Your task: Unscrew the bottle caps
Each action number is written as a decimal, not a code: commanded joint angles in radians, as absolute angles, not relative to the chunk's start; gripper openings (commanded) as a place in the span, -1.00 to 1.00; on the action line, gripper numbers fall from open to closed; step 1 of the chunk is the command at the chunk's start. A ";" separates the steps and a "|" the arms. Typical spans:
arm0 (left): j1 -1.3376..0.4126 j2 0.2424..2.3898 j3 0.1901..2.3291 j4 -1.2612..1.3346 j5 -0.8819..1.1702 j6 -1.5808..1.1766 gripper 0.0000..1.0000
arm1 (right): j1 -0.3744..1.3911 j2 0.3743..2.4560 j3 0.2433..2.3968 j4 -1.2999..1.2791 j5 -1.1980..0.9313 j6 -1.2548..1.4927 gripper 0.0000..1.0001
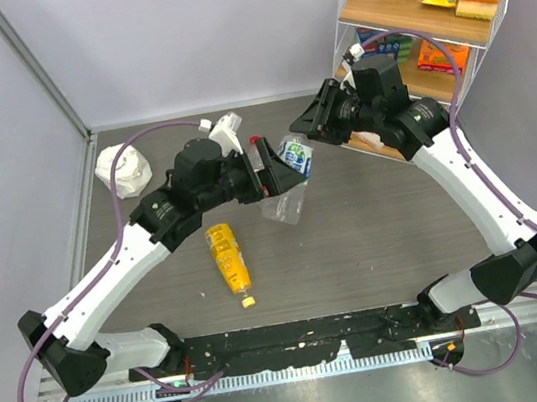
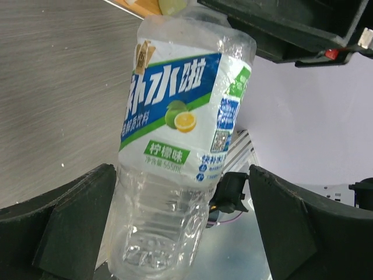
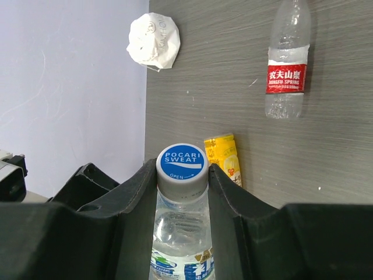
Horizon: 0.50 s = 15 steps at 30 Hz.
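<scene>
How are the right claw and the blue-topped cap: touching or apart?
Touching. The right wrist view shows the fingers of the right claw pressed against both sides of the blue-topped cap, no gap.

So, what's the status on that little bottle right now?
Left gripper open, flanking blue-label bottle. Right gripper shut on its cap, cap still on. Nothing blocking.

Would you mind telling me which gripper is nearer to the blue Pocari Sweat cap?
Right. The right gripper is shut on the blue cap itself; the left gripper stands open around the lower body of that bottle.
</scene>
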State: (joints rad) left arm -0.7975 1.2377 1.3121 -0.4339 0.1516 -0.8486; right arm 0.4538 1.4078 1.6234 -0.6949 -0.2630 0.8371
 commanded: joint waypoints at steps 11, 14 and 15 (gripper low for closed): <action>-0.836 1.310 1.373 -0.488 0.179 -0.738 0.78 | 0.462 1.422 1.755 -0.805 -0.193 0.867 -0.97; -0.848 1.305 1.364 -0.486 0.170 -0.735 0.68 | 0.462 1.422 1.755 -0.807 -0.196 0.862 -0.97; -0.850 1.302 1.362 -0.486 0.167 -0.736 0.63 | 0.462 1.424 1.753 -0.807 -0.198 0.861 -0.97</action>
State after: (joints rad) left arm -0.8368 1.3087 1.3453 -0.4870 0.1608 -0.7692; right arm 0.4572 1.4208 1.7103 -0.8028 -0.2066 0.8486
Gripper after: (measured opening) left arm 0.848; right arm 0.404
